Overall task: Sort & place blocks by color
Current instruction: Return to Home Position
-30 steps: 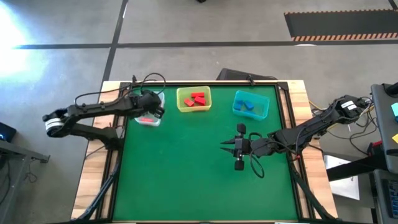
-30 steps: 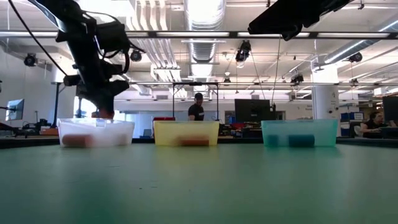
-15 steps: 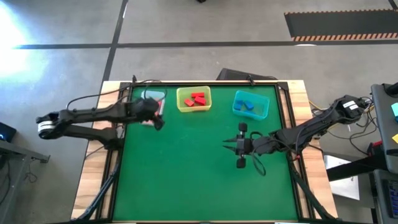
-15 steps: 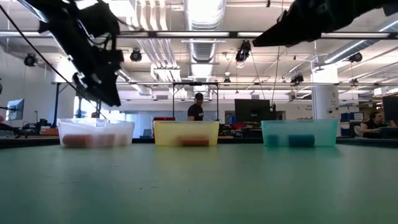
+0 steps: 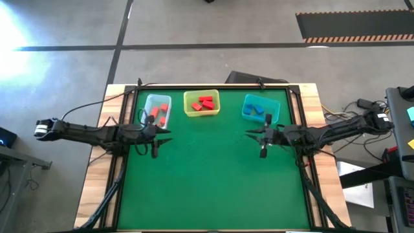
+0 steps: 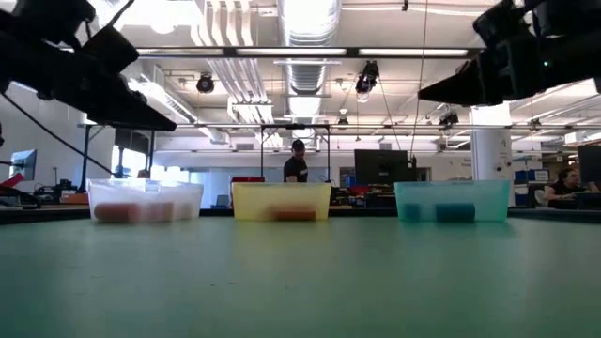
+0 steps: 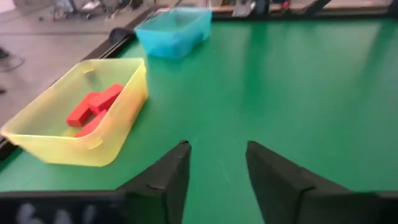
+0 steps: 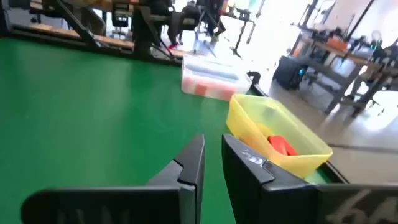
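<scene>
Hovering empty over mat: left gripper (image 5: 158, 134) jaws partly open, right gripper (image 5: 253, 135) narrow. Orange blocks (image 5: 160, 111) in clear bin (image 5: 147, 105), red blocks (image 5: 206, 102) in yellow bin (image 5: 188, 103), blue blocks (image 5: 257, 110) in teal bin (image 5: 246, 107). Risk: low sweep clips a bin, spills it.

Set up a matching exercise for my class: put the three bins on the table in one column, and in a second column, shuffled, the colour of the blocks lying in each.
Column A
1. clear bin
2. yellow bin
3. teal bin

Column B
a. blue blocks
b. orange-red blocks
c. red blocks

Right pairs: 1-b, 2-c, 3-a.
</scene>
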Controlling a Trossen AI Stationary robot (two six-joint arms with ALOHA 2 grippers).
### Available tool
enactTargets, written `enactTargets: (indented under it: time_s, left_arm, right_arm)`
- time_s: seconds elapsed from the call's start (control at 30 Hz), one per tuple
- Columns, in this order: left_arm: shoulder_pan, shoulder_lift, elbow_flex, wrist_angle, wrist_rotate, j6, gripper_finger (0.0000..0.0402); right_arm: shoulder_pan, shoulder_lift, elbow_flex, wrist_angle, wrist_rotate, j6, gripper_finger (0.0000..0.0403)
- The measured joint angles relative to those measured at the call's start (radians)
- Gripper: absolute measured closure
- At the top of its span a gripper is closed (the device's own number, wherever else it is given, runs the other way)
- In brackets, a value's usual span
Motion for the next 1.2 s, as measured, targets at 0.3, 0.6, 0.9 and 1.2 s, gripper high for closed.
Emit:
enactTargets:
  time_s: [0.3, 0.6, 0.9, 1.2]
  left_arm:
    - [0.0, -0.204, -0.155, 0.039, 0.001, 0.007, 0.0371]
    - [0.001, -0.301, -0.195, 0.059, 0.0, 0.034, 0.0396]
    - [0.001, -0.293, -0.196, 0.059, 0.0, 0.026, 0.0395]
    - [0.001, -0.254, -0.197, 0.066, -0.003, 0.026, 0.0395]
  right_arm:
    - [0.001, -0.319, -0.093, -0.116, 0.041, -0.054, 0.0369]
    - [0.002, -0.568, -0.102, -0.35, 0.076, -0.07, 0.0369]
    - [0.002, -0.771, -0.14, -0.44, 0.068, -0.133, 0.0369]
    - [0.002, -0.762, -0.2, -0.373, -0.001, -0.158, 0.0369]
